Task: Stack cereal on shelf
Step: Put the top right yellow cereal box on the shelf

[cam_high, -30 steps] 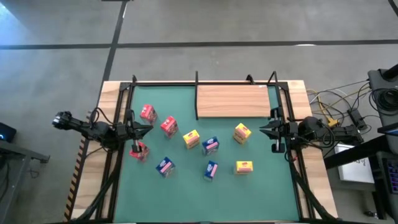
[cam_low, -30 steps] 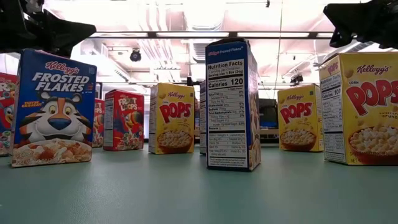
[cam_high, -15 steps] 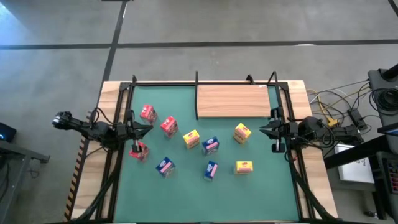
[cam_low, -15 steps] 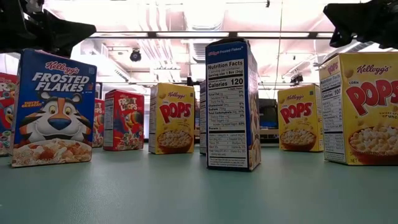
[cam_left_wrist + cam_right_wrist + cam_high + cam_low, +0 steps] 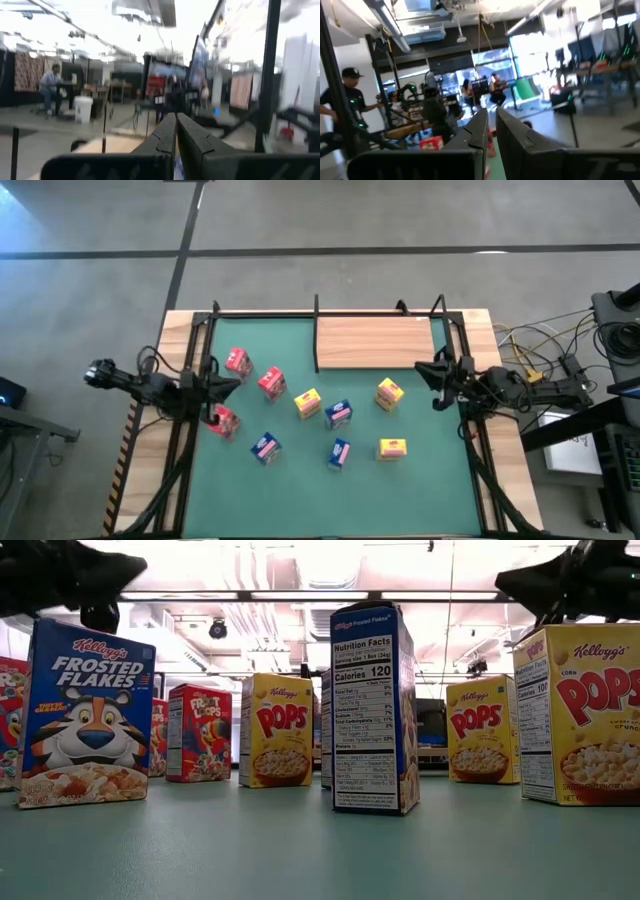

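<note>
- Left tool [image 5: 232, 387]: fingers together, empty, at the table's [image 5: 300, 470] left edge
- Right tool [image 5: 424, 370]: fingers together, empty, beside the shelf [image 5: 375, 342]
- Cereal boxes [image 5: 338, 413]: scattered on the mat, none on the shelf

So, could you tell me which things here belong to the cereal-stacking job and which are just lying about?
Belongs to the job:
- nine cereal boxes
- shelf, nothing on it yet
- left gripper and right gripper, both shut, holding nothing

Just lying about:
- cables beside the table
- green mat
</note>
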Robot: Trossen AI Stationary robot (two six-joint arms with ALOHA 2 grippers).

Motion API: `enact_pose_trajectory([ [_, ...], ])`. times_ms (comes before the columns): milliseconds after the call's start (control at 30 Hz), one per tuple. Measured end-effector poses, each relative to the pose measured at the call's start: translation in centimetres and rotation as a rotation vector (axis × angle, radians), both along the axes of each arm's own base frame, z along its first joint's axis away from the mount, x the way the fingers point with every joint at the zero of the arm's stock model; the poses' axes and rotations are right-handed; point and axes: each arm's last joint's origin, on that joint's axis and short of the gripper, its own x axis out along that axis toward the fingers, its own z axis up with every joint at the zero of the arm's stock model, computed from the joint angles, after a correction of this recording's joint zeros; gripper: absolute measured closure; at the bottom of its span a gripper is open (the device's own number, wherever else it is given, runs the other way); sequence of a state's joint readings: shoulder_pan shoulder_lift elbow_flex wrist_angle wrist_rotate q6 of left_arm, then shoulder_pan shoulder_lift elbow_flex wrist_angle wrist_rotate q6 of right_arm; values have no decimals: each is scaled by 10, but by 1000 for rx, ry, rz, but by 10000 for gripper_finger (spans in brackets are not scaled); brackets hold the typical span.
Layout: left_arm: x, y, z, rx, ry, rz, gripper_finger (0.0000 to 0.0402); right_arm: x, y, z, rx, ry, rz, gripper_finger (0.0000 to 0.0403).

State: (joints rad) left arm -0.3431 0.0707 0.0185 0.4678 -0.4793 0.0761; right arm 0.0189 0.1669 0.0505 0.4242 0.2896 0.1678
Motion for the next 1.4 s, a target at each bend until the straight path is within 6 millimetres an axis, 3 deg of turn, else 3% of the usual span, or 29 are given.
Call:
enact_pose_trajectory([
  [267,-9,2,17,-103,-212,-50,401,13,0,36,85,53,25,376],
  [533,-11,-6,29,47,-375,-300,401,52,6,55,147,214,195,376],
  [700,-5,-8,32,42,-414,-308,401,76,13,69,150,258,225,376],
  [1033,19,-14,66,68,-306,-195,401,112,17,93,183,506,213,376],
  [1400,48,-19,108,183,77,-16,401,132,17,122,370,708,167,376],
])
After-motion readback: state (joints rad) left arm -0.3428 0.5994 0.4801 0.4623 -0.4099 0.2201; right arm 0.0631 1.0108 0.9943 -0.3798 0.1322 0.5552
